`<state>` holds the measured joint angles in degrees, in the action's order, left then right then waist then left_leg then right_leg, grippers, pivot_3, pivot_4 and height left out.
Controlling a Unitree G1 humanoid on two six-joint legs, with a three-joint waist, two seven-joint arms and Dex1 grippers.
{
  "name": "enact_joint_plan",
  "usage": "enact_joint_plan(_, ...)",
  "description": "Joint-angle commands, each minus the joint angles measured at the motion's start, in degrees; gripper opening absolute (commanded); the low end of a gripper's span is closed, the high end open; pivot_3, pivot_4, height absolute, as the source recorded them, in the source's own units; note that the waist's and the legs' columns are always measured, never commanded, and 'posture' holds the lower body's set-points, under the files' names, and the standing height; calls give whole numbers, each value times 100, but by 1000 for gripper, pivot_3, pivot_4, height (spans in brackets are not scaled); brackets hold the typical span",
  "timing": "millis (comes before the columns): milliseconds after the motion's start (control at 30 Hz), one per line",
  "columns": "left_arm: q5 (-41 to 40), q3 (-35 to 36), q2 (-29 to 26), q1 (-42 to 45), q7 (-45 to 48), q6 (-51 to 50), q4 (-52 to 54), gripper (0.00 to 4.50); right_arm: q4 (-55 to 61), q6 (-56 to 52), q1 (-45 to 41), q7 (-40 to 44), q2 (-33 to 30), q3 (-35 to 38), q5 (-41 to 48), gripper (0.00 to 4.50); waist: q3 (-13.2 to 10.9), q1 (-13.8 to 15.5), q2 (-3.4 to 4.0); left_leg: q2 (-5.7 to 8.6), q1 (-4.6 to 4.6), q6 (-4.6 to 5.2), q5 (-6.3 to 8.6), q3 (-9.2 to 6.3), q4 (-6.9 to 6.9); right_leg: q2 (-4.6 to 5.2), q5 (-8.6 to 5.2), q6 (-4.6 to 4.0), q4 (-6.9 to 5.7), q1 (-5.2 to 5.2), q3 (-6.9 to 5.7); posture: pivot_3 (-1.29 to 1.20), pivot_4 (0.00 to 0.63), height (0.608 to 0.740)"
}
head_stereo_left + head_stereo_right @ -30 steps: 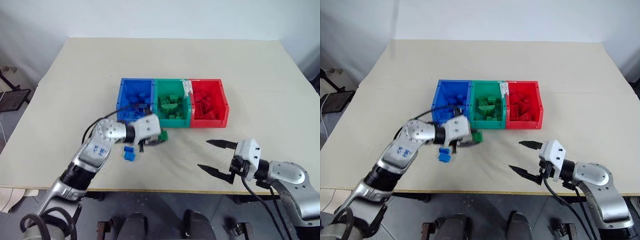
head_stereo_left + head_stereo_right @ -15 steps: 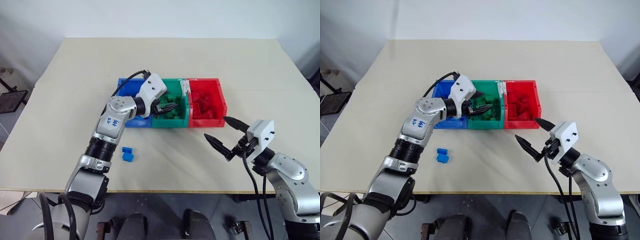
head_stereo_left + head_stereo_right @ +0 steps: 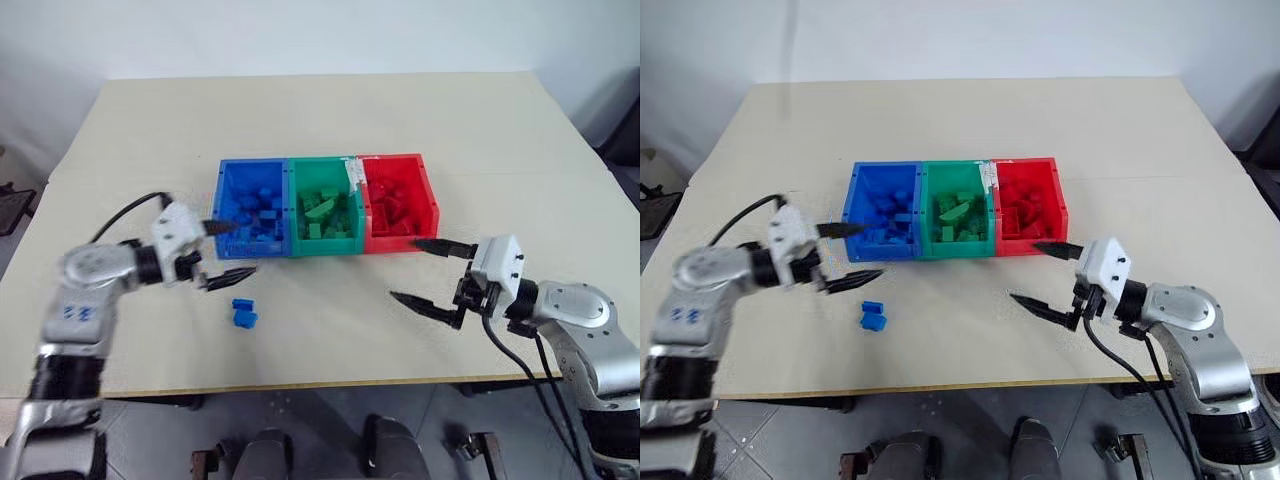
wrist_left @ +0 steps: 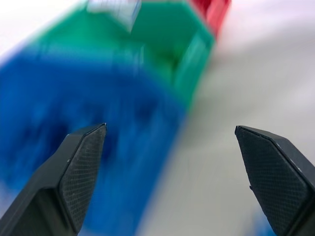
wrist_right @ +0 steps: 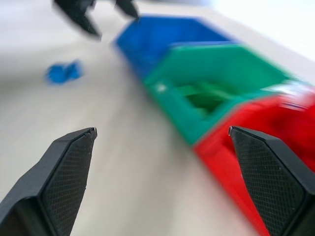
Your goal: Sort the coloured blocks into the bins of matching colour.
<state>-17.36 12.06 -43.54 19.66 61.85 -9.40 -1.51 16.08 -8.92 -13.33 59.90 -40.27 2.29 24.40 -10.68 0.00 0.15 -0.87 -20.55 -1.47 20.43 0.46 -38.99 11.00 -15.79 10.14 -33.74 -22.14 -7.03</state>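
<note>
Two blue blocks lie close together on the table (image 3: 330, 120), well in front of the blue bin (image 3: 249, 207), the left end of the row it forms with the green bin (image 3: 322, 210) and the red bin (image 3: 398, 200). All three bins already hold matching blocks, so these two look like the last strays. The left gripper (image 3: 232, 248) hangs spread and empty just beside the blue bin's front left corner, likely placed to descend on one of the blocks. The right gripper (image 3: 432, 272), also spread and empty, waits near the red bin's front.

The bins (image 3: 253, 170) look like smooth, slightly glossy plastic (as do the blue blocks (image 3: 242, 315)), the worktop (image 3: 330, 110) is matt beige, and the black fingers (image 5: 64, 169) carry a fine cross-hatched texture.
</note>
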Motion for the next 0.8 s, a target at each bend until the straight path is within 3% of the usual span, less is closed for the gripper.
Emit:
enact_joint_plan(33, -459, 749, -269, -632, 279, 190, 248, 4447, 45, 160, -189, 289, 102, -292, 23, 4500, 2, 60, -3, 1, -4, 4, 3, -3, -9, 1, 1, 2, 0, 2, 0, 0, 150, 740)
enact_joint_plan(200, -421, 1226, -644, -1514, 608, 766, -151, 4447, -37, 110, -256, 354, 277, -602, -35, 4500, 2, 39, -4, -4, 0, 0, 13, 4, -6, -1, 1, 3, -6, -5, -1, 0, 150, 740)
enact_joint_plan(433, -599, 524, -843, -2192, 1004, 248, 1241, 4447, -267, 200, -159, 494, 92, -459, -111, 4500, 6, 108, -10, -3, -4, 3, 17, 11, -13, -1, 1, 3, -4, -6, 3, 0, 150, 740)
enact_joint_plan(567, -345, 45, -657, -2077, 621, 82, 1317, 4447, -238, 199, -124, 428, 84, -433, -138, 4500, 6, 99, -9, -4, -4, 3, 17, 20, -11, -1, 1, 2, -11, -18, 11, 0, 150, 740)
enact_joint_plan(800, 130, -839, -210, -1406, 408, 291, 462, 4447, 206, 112, 180, 31, 96, -273, -164, 4500, 6, 129, -9, -3, -5, 3, 17, 29, -11, -2, 1, 2, -11, -22, 16, 0, 150, 740)
